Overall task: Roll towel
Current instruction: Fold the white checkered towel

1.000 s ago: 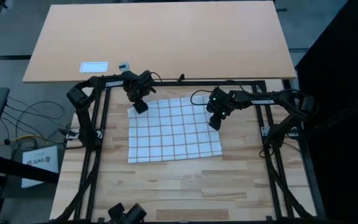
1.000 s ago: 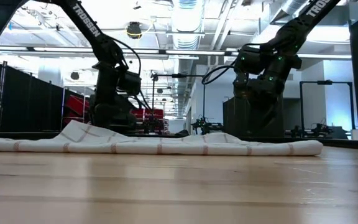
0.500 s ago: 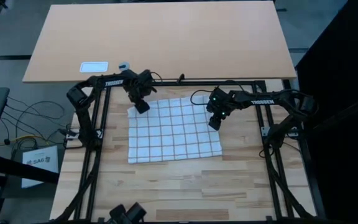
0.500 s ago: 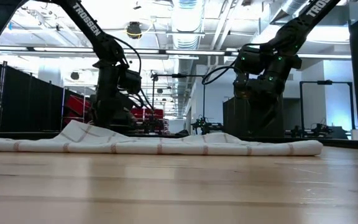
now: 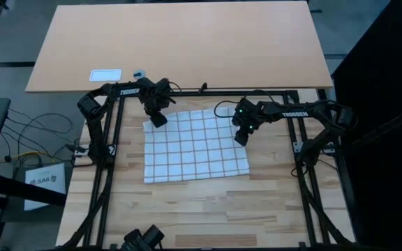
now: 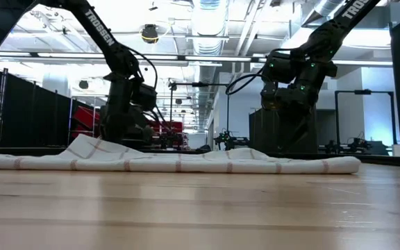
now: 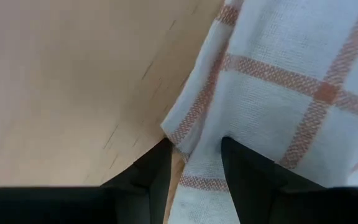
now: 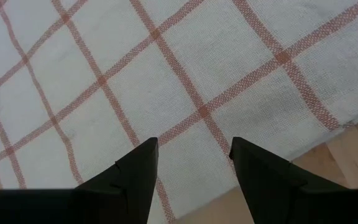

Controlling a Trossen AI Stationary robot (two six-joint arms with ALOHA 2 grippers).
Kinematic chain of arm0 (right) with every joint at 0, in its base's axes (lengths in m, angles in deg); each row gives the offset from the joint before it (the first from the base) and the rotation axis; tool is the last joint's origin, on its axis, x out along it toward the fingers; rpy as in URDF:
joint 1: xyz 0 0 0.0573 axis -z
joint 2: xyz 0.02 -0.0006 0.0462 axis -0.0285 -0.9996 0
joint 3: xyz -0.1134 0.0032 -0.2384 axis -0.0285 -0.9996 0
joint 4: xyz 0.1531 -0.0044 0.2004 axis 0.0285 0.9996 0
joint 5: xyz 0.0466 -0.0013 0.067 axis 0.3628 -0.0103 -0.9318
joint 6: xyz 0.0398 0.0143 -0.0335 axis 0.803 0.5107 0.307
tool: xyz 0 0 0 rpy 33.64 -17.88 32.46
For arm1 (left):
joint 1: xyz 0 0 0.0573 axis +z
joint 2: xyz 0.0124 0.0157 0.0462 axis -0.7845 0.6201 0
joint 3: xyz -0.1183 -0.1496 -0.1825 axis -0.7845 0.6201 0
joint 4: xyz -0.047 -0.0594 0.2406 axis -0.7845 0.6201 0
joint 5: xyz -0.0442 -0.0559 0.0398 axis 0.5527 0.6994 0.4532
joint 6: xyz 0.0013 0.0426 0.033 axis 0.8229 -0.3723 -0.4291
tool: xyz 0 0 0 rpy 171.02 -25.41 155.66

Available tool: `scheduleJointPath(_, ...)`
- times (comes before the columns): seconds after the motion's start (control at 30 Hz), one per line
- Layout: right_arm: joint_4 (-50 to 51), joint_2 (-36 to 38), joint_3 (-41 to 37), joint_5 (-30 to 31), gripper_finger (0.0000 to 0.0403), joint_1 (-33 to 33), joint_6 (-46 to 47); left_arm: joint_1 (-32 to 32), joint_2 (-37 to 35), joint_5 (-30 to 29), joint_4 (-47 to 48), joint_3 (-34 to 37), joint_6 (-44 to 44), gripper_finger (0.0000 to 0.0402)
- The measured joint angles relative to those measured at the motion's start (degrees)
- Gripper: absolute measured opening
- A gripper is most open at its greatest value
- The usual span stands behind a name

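Observation:
The white towel with reddish-brown check lines (image 5: 195,146) lies spread flat on the wooden table; in the low view (image 6: 179,163) its far left part rises in a low peak (image 6: 82,142). My left gripper (image 5: 158,120) is at the towel's far left corner, open. In the left wrist view (image 7: 194,174) one finger stands over the bare table and the other over the cloth (image 7: 291,93), with the towel's edge between them. My right gripper (image 5: 241,137) is open above the towel's right edge, and its wrist view (image 8: 193,168) looks down on the cloth (image 8: 166,81). My left gripper points down with its fingers on either side of the towel's left edge near the far corner (image 7: 188,152). A small fold of the hem sits in the gap. I cannot tell whether the fingers touch the cloth.
A white label card (image 5: 105,74) and a small object (image 5: 138,72) lie on the pale tabletop beyond the black frame rail (image 5: 208,91). Bare wood (image 5: 201,209) stretches from the towel to the table's near edge.
My left arm has shifted its pose slightly while its gripper stays at the towel's far left corner. The towel lies as before.

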Motion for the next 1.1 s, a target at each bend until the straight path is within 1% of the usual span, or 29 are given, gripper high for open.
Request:
scheduleJointPath(0.13,-0.1,0.0,0.0,0.0,0.0191,0.0,0.0,0.0,0.0,0.0,1.6,-1.9,0.6,0.0091)
scheduleJointPath(0.3,0.0,0.0,0.0,0.0,0.0191,0.0,0.0,0.0,-0.2,0.0,3.3,-4.5,-1.6,0.0023)
scheduleJointPath(0.37,0.0,0.0,0.0,0.0,0.0191,0.0,0.0,-0.1,-0.2,0.0,3.5,-4.8,-2.3,0.0007)
scheduleJointPath(0.53,-0.1,0.0,0.0,0.0,0.0191,0.0,-0.2,-0.1,-0.2,-0.3,3.4,-5.0,-3.1,0.0002)
scheduleJointPath(0.6,-0.2,0.0,0.0,0.0,0.0191,0.0,-0.2,-0.1,-0.2,-1.5,2.7,-5.0,-4.0,0.0002)
scheduleJointPath(0.67,-0.3,0.0,0.0,-0.1,0.0191,-0.1,-0.4,-0.3,-0.2,-3.8,1.2,-5.0,-5.7,0.0002)
scheduleJointPath(0.73,-0.3,0.0,0.0,-1.7,0.0191,-0.4,-1.3,-0.5,-0.2,-5.2,-0.6,-5.0,-8.1,0.0002)
scheduleJointPath(0.83,-1.0,0.0,0.0,-5.6,0.019,-1.7,-2.6,-0.5,-0.2,-5.2,-1.8,-5.0,-10.1,0.0002)
scheduleJointPath(0.9,-3.1,0.0,0.0,-6.7,0.0186,-3.2,-3.6,-0.5,-0.2,-5.2,-1.2,-5.0,-10.3,0.0002)
scheduleJointPath(1.0,-8.4,-0.1,0.0,-6.7,0.0179,-5.3,-3.6,-0.5,-0.2,-5.1,0.0,-5.0,-10.1,0.0002)
scheduleJointPath(1.1,-12.6,-1.7,0.0,-6.0,0.0173,-6.9,-2.3,-0.5,-0.2,-3.4,0.2,-5.0,-9.9,0.0002)
